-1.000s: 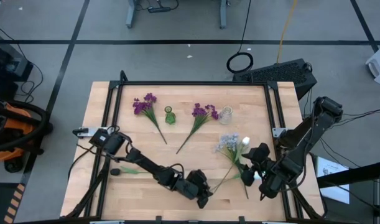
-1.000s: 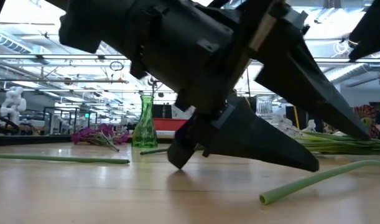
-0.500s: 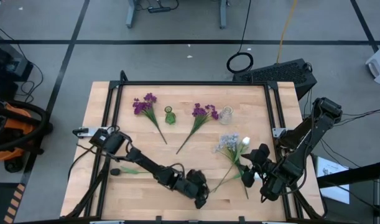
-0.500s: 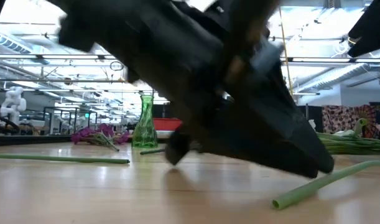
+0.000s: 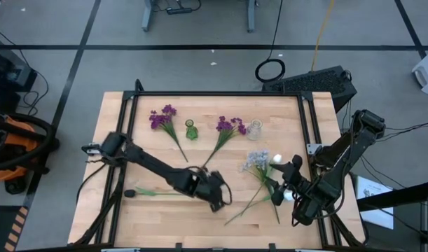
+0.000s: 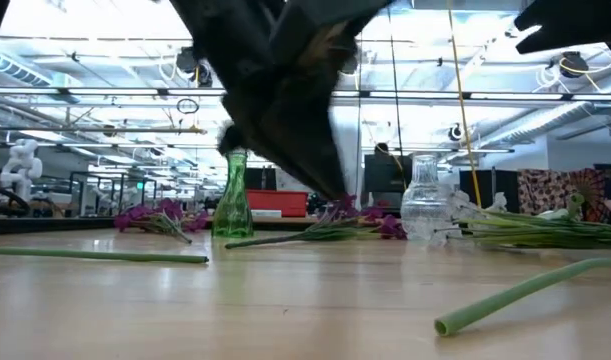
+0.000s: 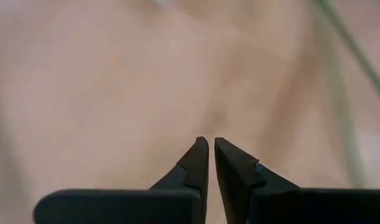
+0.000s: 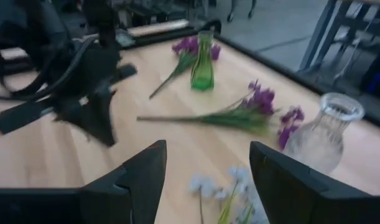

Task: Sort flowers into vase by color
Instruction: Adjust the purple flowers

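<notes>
Pale wood forms the tabletop (image 5: 129, 119), framed by black rails. In the high view we count two vases: one green vase (image 5: 191, 131) and one clear glass vase (image 5: 254, 129), both upright near the far edge and well apart. We count two purple flowers lying flat: the first purple flower (image 5: 163, 119) just left of the green vase, the second purple flower (image 5: 228, 127) between the two vases. One pale lilac flower (image 5: 256, 160) and two white buds (image 5: 276, 160) lie on the right, their stems crossing. One dark-headed flower lies on the left. No flower stands in either vase. The left tool (image 5: 218, 198) sits low over the tabletop centre, holding nothing. The right tool (image 5: 289, 183) waits at the right, beside the white buds' stems.

In the low view, we see the green vase (image 6: 231, 200), the glass vase (image 6: 423, 203), and a thick stem end (image 6: 505, 297) on the near tabletop.

In the left wrist view, the left tool (image 7: 208, 142) has its fingertips nearly touching, with nothing between them.

In the right wrist view, the right tool (image 8: 207, 163) has its fingers spread wide and grips nothing.
</notes>
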Controlling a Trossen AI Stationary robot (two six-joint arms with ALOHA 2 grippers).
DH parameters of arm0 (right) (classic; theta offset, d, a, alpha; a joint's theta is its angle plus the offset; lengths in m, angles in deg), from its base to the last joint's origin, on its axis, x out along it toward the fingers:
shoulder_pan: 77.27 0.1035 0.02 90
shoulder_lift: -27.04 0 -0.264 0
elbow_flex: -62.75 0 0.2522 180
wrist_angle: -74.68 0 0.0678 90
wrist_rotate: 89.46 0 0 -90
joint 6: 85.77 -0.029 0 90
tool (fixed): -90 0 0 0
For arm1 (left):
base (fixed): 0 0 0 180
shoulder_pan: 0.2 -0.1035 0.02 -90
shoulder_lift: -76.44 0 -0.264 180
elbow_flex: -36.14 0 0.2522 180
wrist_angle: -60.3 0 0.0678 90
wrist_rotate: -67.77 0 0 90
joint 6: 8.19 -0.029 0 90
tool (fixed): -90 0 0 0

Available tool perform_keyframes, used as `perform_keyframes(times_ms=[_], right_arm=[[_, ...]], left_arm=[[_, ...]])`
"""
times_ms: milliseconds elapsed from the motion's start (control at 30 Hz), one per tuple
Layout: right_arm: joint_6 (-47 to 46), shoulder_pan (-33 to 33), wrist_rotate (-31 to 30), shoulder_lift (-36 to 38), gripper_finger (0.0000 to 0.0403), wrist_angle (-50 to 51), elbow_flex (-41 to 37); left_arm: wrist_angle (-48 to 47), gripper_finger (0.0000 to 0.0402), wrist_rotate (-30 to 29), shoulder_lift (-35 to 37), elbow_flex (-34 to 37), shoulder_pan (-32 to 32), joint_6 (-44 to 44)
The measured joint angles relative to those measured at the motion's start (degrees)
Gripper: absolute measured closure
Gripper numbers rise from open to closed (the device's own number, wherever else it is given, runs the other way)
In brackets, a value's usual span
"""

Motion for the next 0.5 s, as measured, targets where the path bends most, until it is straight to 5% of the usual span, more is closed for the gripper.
perform_keyframes(times_ms=[200, 500], right_arm=[[2.02, -2.00, -3.36, 0.00, 0.0181, -0.42, 0.00], [7.42, -6.39, -6.21, 1.55, 0.0181, -1.13, 0.00]], left_arm=[[-5.74, 0.0343, -6.11, 0.94, -0.02, -6.49, 0.15], [-3.42, 0.0210, -6.18, -3.52, -0.07, -16.96, -3.51]])
